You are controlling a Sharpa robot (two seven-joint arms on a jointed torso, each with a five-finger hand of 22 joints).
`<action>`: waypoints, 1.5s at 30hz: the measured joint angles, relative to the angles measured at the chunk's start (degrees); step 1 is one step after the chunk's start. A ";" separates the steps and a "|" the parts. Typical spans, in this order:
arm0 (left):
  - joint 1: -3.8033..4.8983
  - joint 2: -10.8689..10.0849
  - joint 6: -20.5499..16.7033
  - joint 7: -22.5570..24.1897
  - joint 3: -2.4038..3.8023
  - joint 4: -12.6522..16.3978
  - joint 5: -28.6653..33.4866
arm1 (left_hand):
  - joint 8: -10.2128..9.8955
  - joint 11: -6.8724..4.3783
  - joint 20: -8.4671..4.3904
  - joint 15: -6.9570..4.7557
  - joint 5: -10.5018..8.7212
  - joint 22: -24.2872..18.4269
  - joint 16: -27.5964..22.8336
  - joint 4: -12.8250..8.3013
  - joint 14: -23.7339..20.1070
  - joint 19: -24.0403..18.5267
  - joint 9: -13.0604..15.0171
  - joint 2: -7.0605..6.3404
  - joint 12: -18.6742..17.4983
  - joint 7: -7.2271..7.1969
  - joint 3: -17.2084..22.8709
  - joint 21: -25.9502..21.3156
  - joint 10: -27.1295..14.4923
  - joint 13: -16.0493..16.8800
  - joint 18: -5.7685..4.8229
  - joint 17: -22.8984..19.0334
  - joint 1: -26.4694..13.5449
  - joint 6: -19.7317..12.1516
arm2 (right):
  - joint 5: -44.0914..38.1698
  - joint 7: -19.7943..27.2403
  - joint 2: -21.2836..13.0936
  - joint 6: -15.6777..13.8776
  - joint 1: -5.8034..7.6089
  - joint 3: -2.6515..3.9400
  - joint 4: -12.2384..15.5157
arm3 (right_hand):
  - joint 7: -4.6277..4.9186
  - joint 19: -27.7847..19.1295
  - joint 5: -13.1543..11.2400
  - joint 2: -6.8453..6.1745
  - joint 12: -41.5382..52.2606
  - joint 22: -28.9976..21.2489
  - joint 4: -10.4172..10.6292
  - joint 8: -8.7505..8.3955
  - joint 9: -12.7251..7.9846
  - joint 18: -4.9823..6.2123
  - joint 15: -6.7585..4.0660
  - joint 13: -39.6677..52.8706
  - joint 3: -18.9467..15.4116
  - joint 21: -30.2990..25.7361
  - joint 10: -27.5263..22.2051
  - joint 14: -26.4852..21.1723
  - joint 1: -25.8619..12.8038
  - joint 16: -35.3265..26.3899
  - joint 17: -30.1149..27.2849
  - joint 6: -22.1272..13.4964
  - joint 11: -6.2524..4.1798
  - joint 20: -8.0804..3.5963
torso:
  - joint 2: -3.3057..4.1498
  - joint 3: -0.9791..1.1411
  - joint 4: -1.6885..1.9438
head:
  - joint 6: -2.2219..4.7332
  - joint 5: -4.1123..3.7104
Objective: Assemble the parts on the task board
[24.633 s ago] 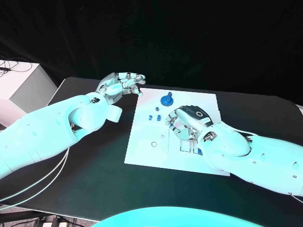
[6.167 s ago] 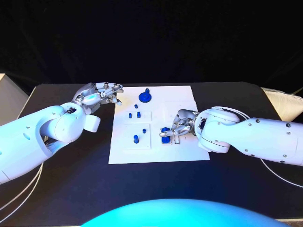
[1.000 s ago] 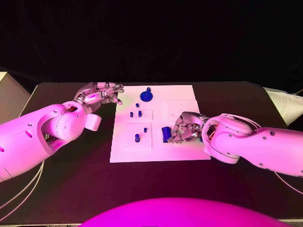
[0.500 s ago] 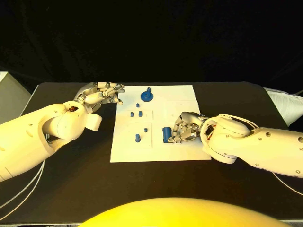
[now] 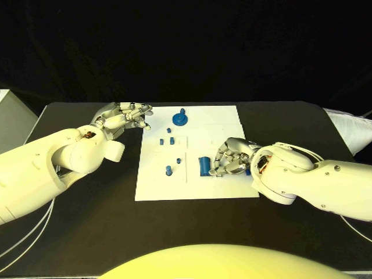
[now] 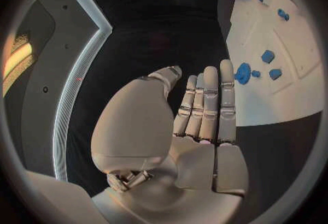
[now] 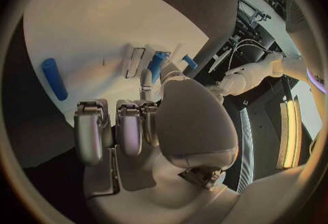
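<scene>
R hand fingers curled beside a blue part; blue bar just beside. L hand empty, fingers apart.

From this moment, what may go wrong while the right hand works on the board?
1. The right hand sits low over the task board beside a long blue part; its fingers may knock that part away.
2. Whether the hand holds the blue part at its fingertips is unclear; a loose hold may drop it.
3. Small blue parts stand nearby; a wide sweep may disturb them.
</scene>
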 measured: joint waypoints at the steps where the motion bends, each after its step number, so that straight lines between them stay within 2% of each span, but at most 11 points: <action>1: 0.00 0.00 0.00 -0.01 0.00 -0.02 0.00 | 0.00 0.00 0.00 0.00 0.00 0.00 -0.05 0.00 0.00 0.00 0.00 0.00 0.00 0.00 0.00 0.00 0.00 0.00 0.00 0.00 0.00 0.00 | 0.66 0.33 -0.25 -0.59 0.00 0.05 0.08 | 0.40 0.00 0.17 0.00 0.00 0.00 0.00 -0.58 -0.28 0.00 0.20 0.00 0.00 -0.11 -0.02 -0.02 0.00 0.00 0.00 -0.41 0.34 0.00 | 0.00 0.00 -0.02 | 0.03 -0.02; 3: 0.00 0.00 0.00 -0.02 0.00 -0.07 -0.01 | 0.00 0.00 0.00 0.00 0.00 0.00 -0.05 0.00 0.00 0.00 0.00 0.00 0.00 0.00 0.00 0.00 0.00 0.00 0.00 0.00 0.00 0.00 | 2.49 1.18 -0.77 -1.82 0.06 0.14 0.28 | 1.12 0.00 0.39 0.00 0.00 0.00 0.00 -1.76 -0.84 0.00 0.68 0.00 0.00 -0.42 -0.09 0.10 0.00 0.00 0.00 -1.13 0.71 0.64 | 0.00 0.00 -0.04 | 0.10 -0.06; 6: 0.00 0.00 0.00 -0.03 0.00 -0.15 -0.01 | 0.00 0.00 0.00 0.00 0.00 0.00 -0.05 0.00 0.00 0.00 0.00 0.00 0.00 0.00 0.00 0.00 0.00 0.00 0.00 0.00 0.00 0.00 | 6.47 2.92 -1.77 -3.70 0.35 0.34 0.65 | 1.55 0.01 0.39 0.00 0.00 0.05 0.00 -2.90 -1.33 0.00 0.93 0.00 0.00 -0.42 0.06 -0.06 0.00 0.00 0.00 -1.98 1.11 0.69 | -0.03 -0.01 -0.05 | 0.23 -0.13; 8: -0.01 0.00 0.00 -0.04 0.00 -0.20 -0.02 | 0.00 0.00 0.00 0.00 0.00 0.00 -0.05 0.00 0.00 0.00 0.00 0.00 0.00 0.00 0.00 0.00 0.00 0.00 0.00 0.00 0.00 0.00 | 9.39 4.12 -2.69 -4.63 0.70 0.48 0.99 | 1.98 0.00 0.39 0.00 0.00 0.04 0.00 -3.56 -1.57 0.01 1.23 -0.01 0.00 -0.42 -0.11 0.00 0.00 0.00 0.00 -2.40 1.49 1.26 | -0.04 0.00 -0.05 | 0.32 -0.25; 14: -0.07 0.00 0.00 -0.02 -0.01 -0.23 -0.02 | 0.00 0.00 0.00 0.00 0.00 -0.06 -0.05 0.17 0.00 0.00 0.00 0.00 0.00 0.00 -0.17 0.00 0.00 0.00 0.00 0.00 0.00 0.00 | 14.67 5.90 -5.47 -5.38 1.83 0.66 0.93 | 2.00 0.01 0.39 0.00 0.00 0.04 0.00 -3.65 -1.60 0.01 1.31 -0.01 0.00 -0.42 -0.02 -0.08 0.00 0.00 -0.01 -2.42 1.58 1.25 | -0.07 0.00 -0.11 | 0.75 -0.70; 21: -0.24 -0.09 0.30 0.44 -0.01 0.01 0.03 | 0.00 -0.42 0.01 0.00 0.00 -0.32 -0.05 0.82 0.00 0.42 0.00 -0.45 1.28 0.00 -0.82 -0.44 0.94 0.07 0.00 -0.06 0.45 0.00 | 14.54 5.06 -9.04 -2.17 2.83 0.75 -1.31 | 1.73 0.00 0.96 0.31 0.00 0.04 -0.17 -3.65 -1.60 0.01 1.31 -0.01 -0.17 -0.20 -0.02 -0.08 0.31 0.00 -0.01 -1.73 1.58 1.25 | -0.07 -0.03 -0.40 | 1.25 -1.17; 25: -0.39 -0.16 0.95 1.09 -0.01 0.31 0.08 | 0.00 -1.05 -0.20 -0.32 0.00 -0.49 -0.05 1.27 0.32 0.63 -0.05 -0.53 1.78 -0.53 -1.27 -0.74 3.16 0.20 0.00 -0.06 0.53 -0.10 | 12.68 3.23 -10.66 0.25 2.90 0.71 -1.35 | 1.47 0.00 0.95 -0.17 0.00 0.03 0.06 -3.65 -1.60 0.01 1.30 -0.02 -0.73 0.01 -0.02 -0.08 -0.17 0.00 -0.01 -1.46 1.58 1.25 | -0.07 -0.03 -0.53 | 1.41 -1.53; 30: -0.60 -0.28 1.81 1.89 -0.01 0.50 0.12 | 0.00 -1.11 -0.37 -0.37 -0.29 -0.68 -0.05 1.91 0.27 0.80 -0.05 -0.77 1.78 -0.53 -1.91 -1.00 4.03 0.20 0.00 -0.06 0.77 -0.10 | 9.59 0.72 -12.06 2.15 2.94 0.69 -0.88 | 1.49 0.00 0.95 -0.31 0.00 0.03 0.22 -3.65 -1.52 0.01 1.30 -0.02 -0.89 0.25 -0.02 -0.09 -0.31 0.00 -0.02 -1.07 1.58 1.25 | -0.10 -0.03 -0.60 | 1.48 -2.12; 33: -0.65 -0.33 2.22 2.28 -0.01 0.55 0.14 | 0.00 -1.23 -0.41 -0.53 -0.29 -0.69 -0.05 1.98 0.11 0.83 -0.05 -0.77 1.78 -0.53 -1.98 -1.00 4.32 0.20 0.00 -0.05 0.77 -0.10 | 7.73 -0.44 -12.41 2.99 2.91 0.66 -0.64 | 1.21 0.00 1.18 -0.22 0.00 0.03 0.07 -3.65 -1.38 -0.12 1.30 -0.02 -1.04 0.25 -0.02 -0.09 -0.99 0.00 -0.02 -0.38 1.57 1.25 | -0.11 -0.03 -0.60 | 1.54 -2.41; 35: -0.69 -0.36 2.45 2.48 -0.01 0.56 0.16 | 0.00 -1.23 -0.41 -0.53 -0.29 -0.69 -0.05 1.98 0.11 0.83 -0.05 -0.77 1.78 -0.52 -1.98 -1.00 4.32 0.20 0.01 -0.05 0.77 -0.10 | 6.71 -1.04 -12.41 3.39 2.74 0.61 -0.56 | 1.28 0.00 1.27 -0.20 0.00 0.03 0.31 -3.65 -1.34 -0.88 1.30 -0.02 -1.27 0.25 -0.02 -0.09 -1.61 0.00 -0.02 -0.05 1.57 1.25 | -0.11 -0.03 -0.58 | 1.55 -2.56; 45: -0.86 -0.31 3.14 2.95 -0.01 0.50 0.18 | 0.00 -1.55 -0.61 -0.74 -0.29 -0.91 -0.05 2.77 0.33 1.04 -0.05 -0.98 1.78 -0.73 -2.45 -1.32 6.07 0.19 0.00 -0.05 0.98 0.11 | 4.11 -2.54 -10.79 3.63 1.19 0.42 -1.02 | 0.89 0.00 2.20 0.00 0.00 0.02 0.15 -3.65 -1.20 -0.88 1.30 -0.02 -1.43 0.25 -0.02 -0.09 -2.87 0.00 -0.02 0.56 1.57 1.24 | -0.11 -0.07 -0.43 | 1.46 -2.72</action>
